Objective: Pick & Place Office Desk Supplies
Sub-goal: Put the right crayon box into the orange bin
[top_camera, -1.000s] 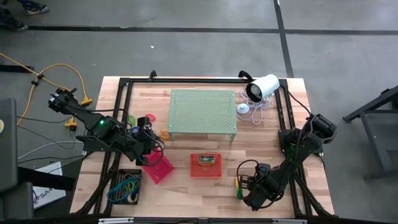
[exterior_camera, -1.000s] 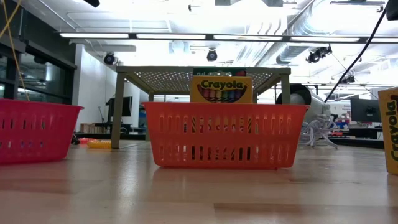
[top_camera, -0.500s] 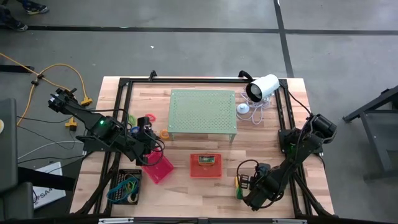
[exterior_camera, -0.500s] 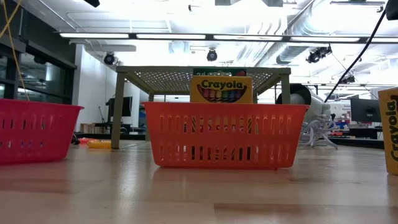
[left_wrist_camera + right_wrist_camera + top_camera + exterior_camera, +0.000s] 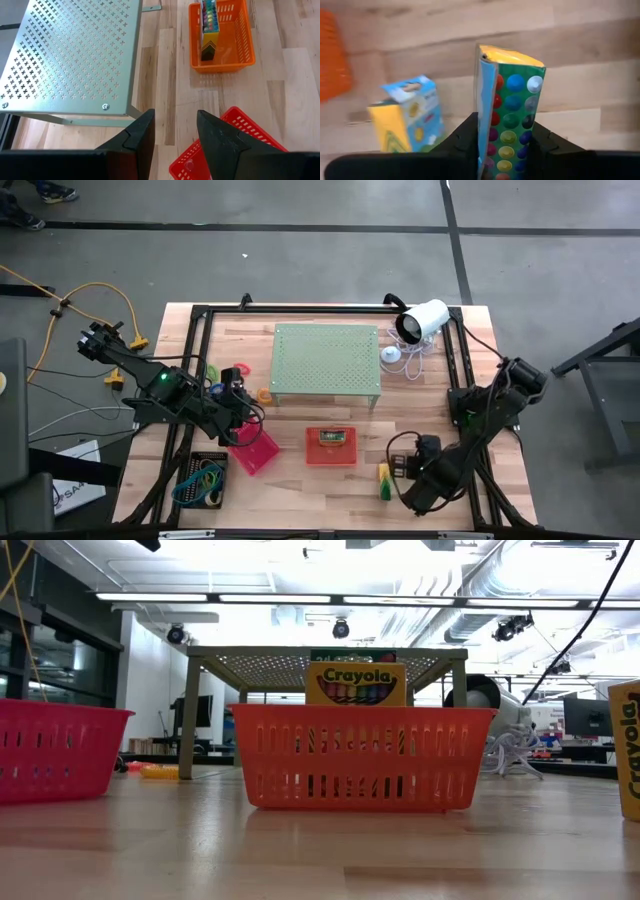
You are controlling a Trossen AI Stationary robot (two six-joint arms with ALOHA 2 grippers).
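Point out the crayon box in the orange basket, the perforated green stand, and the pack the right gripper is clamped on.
crayon box (image 5: pixel 355 683): low view, on its yellow front label.
perforated green stand (image 5: pixel 326 359): high view, middle of its top.
dotted pack (image 5: pixel 512 117): right wrist view, on its green dotted face, between the right gripper's fingers.

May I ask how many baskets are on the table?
3: black basket at the left front corner of the table, pink basket beside it, orange basket in front of the green stand.

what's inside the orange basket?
One Crayola crayon box stands upright in the orange basket; the left wrist view shows its closed top with printed crayon tips. Otherwise the basket floor looks bare; the box hides what lies beneath it.
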